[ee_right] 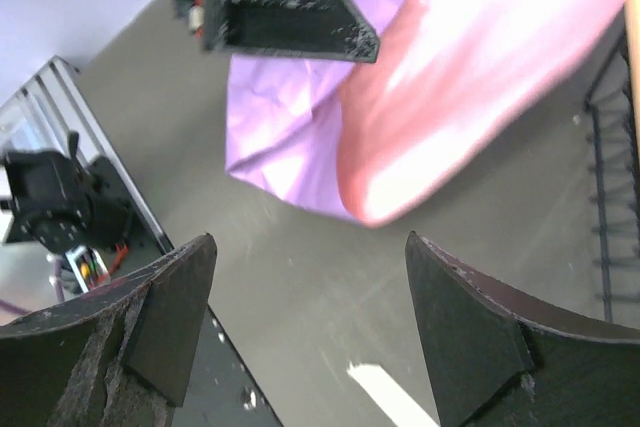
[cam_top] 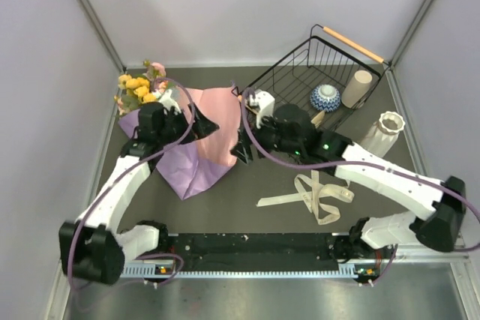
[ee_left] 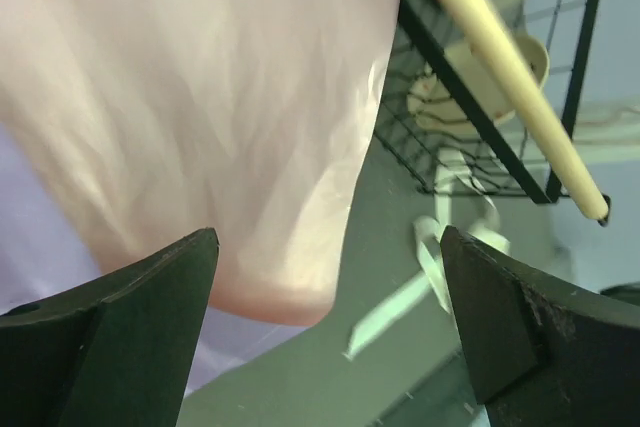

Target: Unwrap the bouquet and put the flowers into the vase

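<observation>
Being held spread wide, the left claw (ee_left: 328,237) is being poised just over the pink sheet (cam_top: 221,136) of the bouquet (cam_top: 206,100), with nothing pinched between its fingers. The paper's rounded edge is being framed between them, probably so that a fold can be caught and peeled back. The right claw (ee_right: 310,242) is likewise being held released and empty above bare counter (cam_top: 247,185), just beside that same pink edge and the lilac sheet (cam_top: 180,166), apparently so that the wrap can be worked from the opposite side. The bouquet is being left lying at the counter's left, its wrap splayed open and the flowers (cam_top: 139,88) pointing toward the far left corner, their stems hidden under paper. A cream ribbon (cam_top: 315,192) is lying loose near the front middle, apart from the wrap, so the untying is judged done. The vase (cam_top: 388,134) is being left upright at the right, just beside a wire basket (cam_top: 294,73) that is holding a patterned bowl (cam_top: 325,97) and a cream cup (cam_top: 358,88). Unwrapping is judged to be under way; no flower is yet standing in the vase.
</observation>
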Available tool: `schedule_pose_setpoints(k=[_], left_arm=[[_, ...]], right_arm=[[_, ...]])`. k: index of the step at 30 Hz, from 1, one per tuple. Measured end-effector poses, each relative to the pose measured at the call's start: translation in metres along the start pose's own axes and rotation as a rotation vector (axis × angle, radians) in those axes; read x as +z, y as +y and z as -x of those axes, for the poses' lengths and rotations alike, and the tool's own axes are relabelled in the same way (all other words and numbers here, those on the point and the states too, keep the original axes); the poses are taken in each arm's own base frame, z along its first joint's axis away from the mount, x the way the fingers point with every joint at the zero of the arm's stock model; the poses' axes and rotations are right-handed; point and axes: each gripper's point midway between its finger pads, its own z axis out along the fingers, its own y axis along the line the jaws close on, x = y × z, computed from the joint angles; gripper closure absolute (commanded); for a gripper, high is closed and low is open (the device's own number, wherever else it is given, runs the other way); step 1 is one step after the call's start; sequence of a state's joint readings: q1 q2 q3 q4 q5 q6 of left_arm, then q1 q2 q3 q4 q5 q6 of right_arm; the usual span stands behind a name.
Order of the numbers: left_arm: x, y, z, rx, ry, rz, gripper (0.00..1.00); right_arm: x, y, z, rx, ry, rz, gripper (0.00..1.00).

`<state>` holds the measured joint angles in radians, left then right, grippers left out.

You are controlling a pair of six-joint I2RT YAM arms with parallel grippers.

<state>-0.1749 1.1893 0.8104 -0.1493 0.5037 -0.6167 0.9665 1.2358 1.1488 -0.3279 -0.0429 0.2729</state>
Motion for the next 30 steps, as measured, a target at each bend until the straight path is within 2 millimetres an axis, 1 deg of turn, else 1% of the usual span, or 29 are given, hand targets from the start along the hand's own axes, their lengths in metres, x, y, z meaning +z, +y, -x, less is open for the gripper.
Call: schedule_pose_setpoints(k=[1, 2, 4, 5, 6, 7, 8, 9, 11, 13, 14, 15, 17, 19, 22, 23, 26, 28, 30], left_arm=[[-0.013, -0.007, 0.009, 0.046, -0.041, 0.010, 0.01], [-0.026, -0.010, 0.018, 0.088, -0.092, 0.042, 0.01], [-0.052, -0.009, 0.035, 0.133, -0.201, 0.136, 0.01], [-0.067, 0.000, 0.043, 0.137, -0.268, 0.217, 0.01], [-0.083, 0.012, 0.049, 0.133, -0.327, 0.307, 0.01], [-0.095, 0.023, 0.052, 0.127, -0.370, 0.375, 0.01], [-0.109, 0.039, 0.053, 0.117, -0.413, 0.449, 0.01], [-0.119, 0.053, 0.050, 0.103, -0.430, 0.510, 0.01], [-0.127, 0.073, 0.044, 0.079, -0.431, 0.573, 0.02], [-0.119, 0.088, 0.033, 0.052, -0.381, 0.594, 0.10], [-0.114, 0.091, 0.028, 0.043, -0.359, 0.589, 0.13], [-0.103, 0.095, 0.021, 0.034, -0.322, 0.571, 0.14], [-0.086, 0.104, 0.007, 0.007, -0.244, 0.558, 0.19], [-0.068, 0.111, -0.005, -0.021, -0.157, 0.537, 0.19], [-0.044, 0.121, -0.017, -0.045, -0.025, 0.535, 0.18], [-0.037, 0.123, -0.018, -0.045, 0.014, 0.543, 0.18], [-0.016, 0.122, -0.015, -0.011, 0.081, 0.553, 0.17], [-0.009, 0.119, -0.014, 0.032, 0.099, 0.576, 0.17], [-0.005, 0.116, -0.010, 0.081, 0.108, 0.616, 0.19]], right_arm=[[0.010, 0.005, 0.008, 0.002, -0.004, 0.017, 0.23], [0.019, 0.009, 0.015, 0.007, -0.013, 0.035, 0.23], [0.038, 0.017, 0.029, 0.017, -0.039, 0.066, 0.26], [0.049, 0.020, 0.035, 0.024, -0.052, 0.081, 0.33], [0.060, 0.023, 0.040, 0.037, -0.063, 0.093, 0.39], [0.071, 0.025, 0.044, 0.043, -0.070, 0.100, 0.47], [0.086, 0.026, 0.046, 0.055, -0.061, 0.104, 0.59], [0.102, 0.028, 0.050, 0.063, -0.061, 0.110, 0.64], [0.134, 0.026, 0.047, 0.080, -0.041, 0.104, 0.71], [0.158, 0.017, 0.028, 0.089, -0.001, 0.070, 0.74], [0.164, 0.012, 0.017, 0.094, 0.026, 0.050, 0.76], [0.172, 0.004, 0.002, 0.097, 0.063, 0.017, 0.76], [0.179, -0.007, -0.016, 0.097, 0.098, -0.028, 0.76], [0.181, -0.018, -0.037, 0.092, 0.141, -0.067, 0.77], [0.179, -0.032, -0.062, 0.071, 0.189, -0.117, 0.81], [0.178, -0.038, -0.072, 0.063, 0.208, -0.136, 0.84], [0.172, -0.056, -0.104, 0.051, 0.269, -0.183, 0.86], [0.168, -0.068, -0.126, 0.056, 0.309, -0.201, 0.86], [0.162, -0.077, -0.143, 0.066, 0.336, -0.211, 0.86]])
